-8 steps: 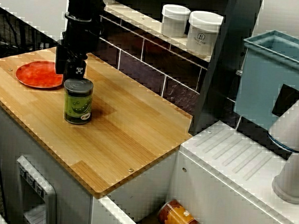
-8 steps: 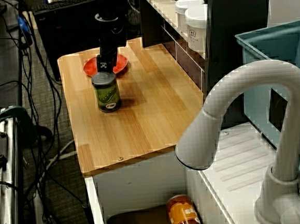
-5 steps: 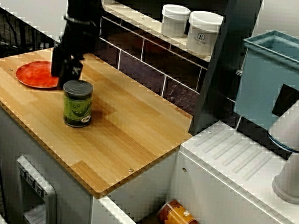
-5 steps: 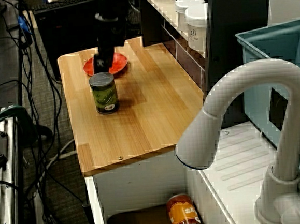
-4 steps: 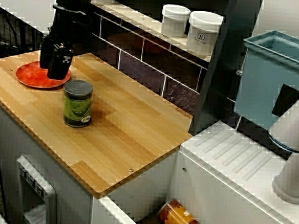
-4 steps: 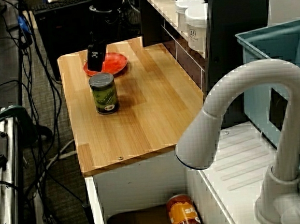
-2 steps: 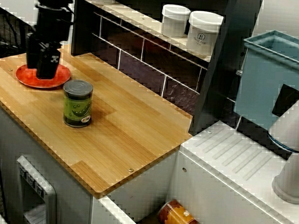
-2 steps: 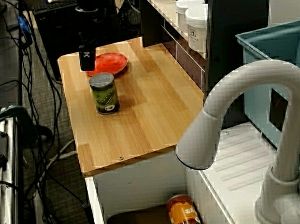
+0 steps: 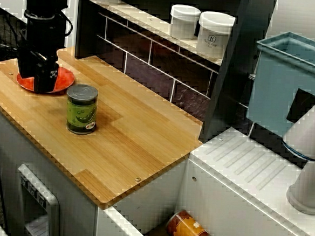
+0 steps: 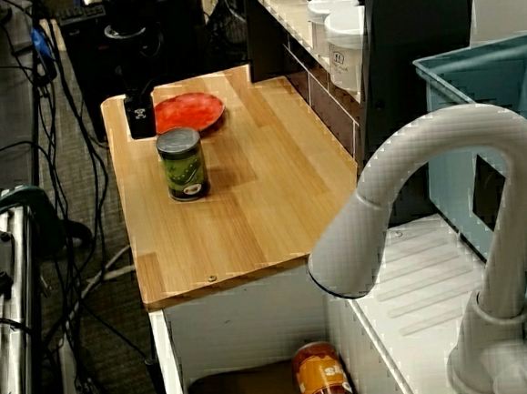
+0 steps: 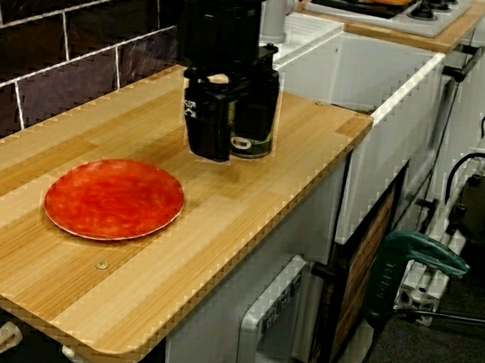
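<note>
**A:** Fingers [image 11: 210, 137] held nothing that I could see. They hung above the bench [image 11: 257, 206], and whether they stood wide or narrow I could not tell.

**B:** And the red plate [image 11: 115, 199]?

**A:** Flat on the bench, near the fingers but apart. In the view from the plate end it lay in front of them.

**B:** The green can [image 9: 82, 108]?

**A:** Upright beyond them, apart too, half hidden behind them in that same view.

**B:** Farther out?

**A:** Two white jars [image 9: 184, 21] stood on the shelf [image 9: 148, 21], and an orange can [image 9: 188, 231] lay on its side down in the sink [image 9: 119, 222].
</note>
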Robot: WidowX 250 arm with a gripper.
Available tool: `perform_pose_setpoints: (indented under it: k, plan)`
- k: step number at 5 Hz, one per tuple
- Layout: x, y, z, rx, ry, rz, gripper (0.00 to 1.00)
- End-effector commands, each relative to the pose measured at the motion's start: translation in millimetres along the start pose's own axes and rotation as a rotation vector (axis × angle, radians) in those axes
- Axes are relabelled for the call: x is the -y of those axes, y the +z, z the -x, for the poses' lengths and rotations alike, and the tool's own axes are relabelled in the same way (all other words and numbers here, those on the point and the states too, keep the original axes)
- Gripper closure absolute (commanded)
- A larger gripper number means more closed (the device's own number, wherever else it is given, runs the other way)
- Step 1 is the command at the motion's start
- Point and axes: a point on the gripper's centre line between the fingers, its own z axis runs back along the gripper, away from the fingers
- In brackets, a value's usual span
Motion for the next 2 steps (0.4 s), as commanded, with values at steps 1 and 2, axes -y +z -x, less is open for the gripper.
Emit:
perform_pose_setpoints:
  k: [1,2]
  plan:
    - [36.3,2.5,13.6,0.079,-0.087,0.000,0.00]
    - [54.0,-5.7,11.6,0.084,-0.107,0.009,0.00]
